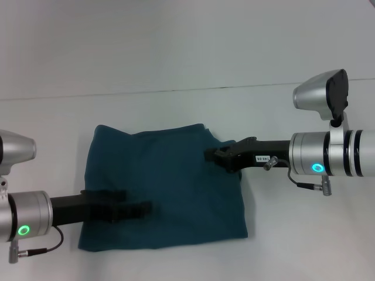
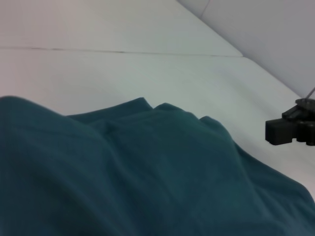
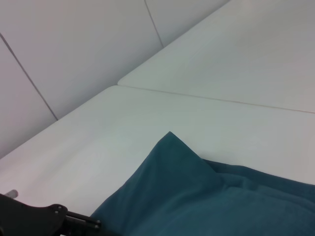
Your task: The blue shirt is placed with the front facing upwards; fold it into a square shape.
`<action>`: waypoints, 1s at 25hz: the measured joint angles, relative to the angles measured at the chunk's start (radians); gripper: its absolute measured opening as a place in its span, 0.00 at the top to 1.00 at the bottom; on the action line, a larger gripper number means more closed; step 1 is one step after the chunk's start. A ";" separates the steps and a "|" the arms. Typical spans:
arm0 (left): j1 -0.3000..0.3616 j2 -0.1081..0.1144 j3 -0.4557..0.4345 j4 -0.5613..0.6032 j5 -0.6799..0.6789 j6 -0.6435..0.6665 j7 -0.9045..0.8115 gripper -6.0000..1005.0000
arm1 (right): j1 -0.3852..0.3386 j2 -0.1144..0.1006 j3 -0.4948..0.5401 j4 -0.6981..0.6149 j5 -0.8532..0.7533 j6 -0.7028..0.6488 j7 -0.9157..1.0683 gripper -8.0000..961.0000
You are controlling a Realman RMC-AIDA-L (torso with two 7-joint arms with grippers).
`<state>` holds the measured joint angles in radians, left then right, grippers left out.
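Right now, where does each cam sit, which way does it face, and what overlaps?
Head: on the robot's head, looking down at the blue shirt on the white table; left gripper and right gripper both reach over it.
Left wrist: low over the shirt; shows the right gripper farther off.
Right wrist: low over a shirt corner.
Shared: shirt and table.

"What is the big flat thing?"
"A white table [image 1: 176,58]. A thin line [image 1: 176,89] runs across it."
"What is behind it?"
"A pale wall [image 3: 59,44] made of panels, with thin seams between them. The light is soft and even."
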<state>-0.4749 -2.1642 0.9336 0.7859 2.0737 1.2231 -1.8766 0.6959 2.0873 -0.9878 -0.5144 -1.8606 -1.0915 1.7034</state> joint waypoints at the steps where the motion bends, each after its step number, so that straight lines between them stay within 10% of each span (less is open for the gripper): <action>1: 0.001 0.000 0.000 -0.001 -0.003 0.000 0.003 0.12 | 0.000 0.000 0.000 -0.001 0.000 -0.001 0.000 0.99; 25: 0.001 0.001 -0.093 0.067 -0.115 0.104 0.047 0.12 | 0.102 0.013 -0.122 0.133 -0.001 0.127 -0.062 0.99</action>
<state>-0.4744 -2.1630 0.8405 0.8528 1.9590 1.3272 -1.8291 0.7979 2.1007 -1.1100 -0.3813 -1.8614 -0.9640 1.6410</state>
